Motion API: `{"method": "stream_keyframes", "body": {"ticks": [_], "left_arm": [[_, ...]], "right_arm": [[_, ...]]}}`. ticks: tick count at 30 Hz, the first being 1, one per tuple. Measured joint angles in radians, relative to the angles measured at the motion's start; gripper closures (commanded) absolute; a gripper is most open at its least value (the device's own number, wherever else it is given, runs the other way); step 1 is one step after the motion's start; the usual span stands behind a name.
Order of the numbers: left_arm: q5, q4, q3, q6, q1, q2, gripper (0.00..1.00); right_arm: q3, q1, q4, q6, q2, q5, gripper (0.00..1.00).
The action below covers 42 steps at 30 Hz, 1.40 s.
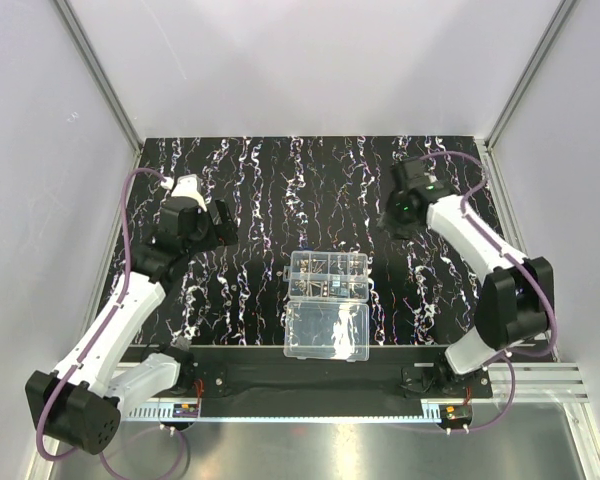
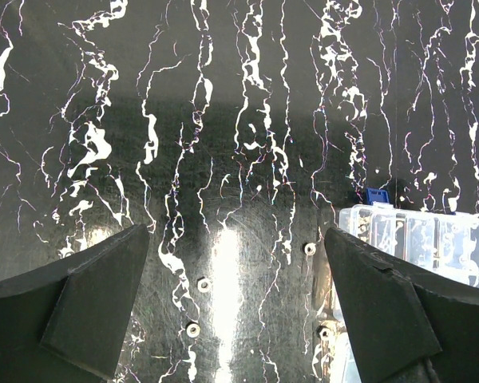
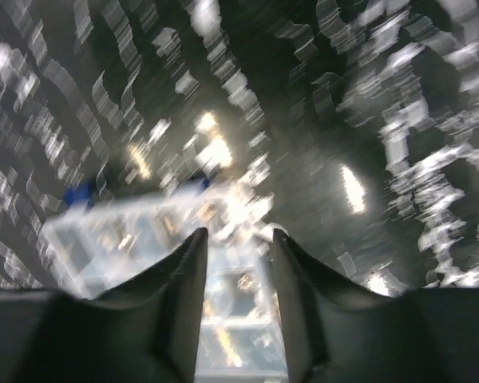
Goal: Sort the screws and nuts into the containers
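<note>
The containers (image 1: 328,275) are located mid-bench (image 1: 250,190), as cells of a clear box whose lid (image 1: 327,331) is folded open toward the arm bases. Small parts are seen in several cells. Loose ring-shaped nuts (image 2: 309,249) beside the box are resolved only in the left wrist view. The left claw (image 2: 235,239) is spread wide and empty. The right claw (image 3: 239,235) is partly parted and empty, and its view is blurred.

Organizer box (image 1: 327,301) centred, mat (image 1: 310,190) flanks passable
</note>
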Motion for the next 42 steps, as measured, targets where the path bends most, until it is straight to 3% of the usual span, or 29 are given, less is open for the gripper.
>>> {"method": "stream_keyframes", "body": {"ticks": [4, 8, 20, 28, 35, 42], "left_arm": [[0.000, 0.000, 0.000, 0.000, 0.001, 0.004, 0.01], [0.000, 0.002, 0.000, 0.002, 0.005, 0.025, 0.01], [-0.003, 0.000, 0.000, 0.005, 0.011, 0.070, 0.01], [-0.001, -0.005, 0.000, 0.005, 0.012, 0.111, 0.01], [-0.002, -0.010, 0.002, -0.034, -0.005, 0.270, 0.11], [-0.035, 0.011, 0.022, -0.080, -0.196, 0.481, 0.19]], "right_arm": [[0.016, -0.214, 0.016, -0.047, 0.044, -0.018, 0.41], [0.113, -0.348, 0.023, -0.095, 0.115, -0.006, 0.33], [0.190, -0.393, 0.045, -0.174, 0.148, 0.010, 0.00], [0.136, -0.396, 0.071, -0.176, 0.146, 0.001, 0.01], [0.066, -0.396, 0.110, -0.166, 0.135, -0.054, 0.00], [0.057, -0.396, 0.132, -0.169, 0.134, -0.082, 0.00]]}}
